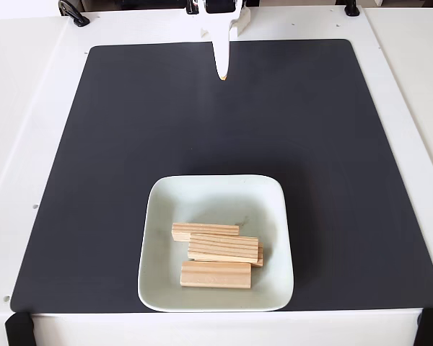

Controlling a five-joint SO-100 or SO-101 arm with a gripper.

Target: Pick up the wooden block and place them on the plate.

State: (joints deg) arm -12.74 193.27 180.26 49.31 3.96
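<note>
The gripper [221, 72] hangs with fingers together, gripping nothing, low over the far end of the mat, well behind the plate [159, 216] and its wooden blocks [216, 252]

The top edge of the fixed view cuts off the arm, so the gripper [221, 72] shows just its white tip. Stacked wooden blocks [224, 249] hide parts of each other

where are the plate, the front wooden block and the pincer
plate [202, 191]: fixed view, bare floor near its far rim
front wooden block [215, 274]: fixed view, middle of its top face
pincer [221, 72]: fixed view, at its fingertips, top of the mat
</note>
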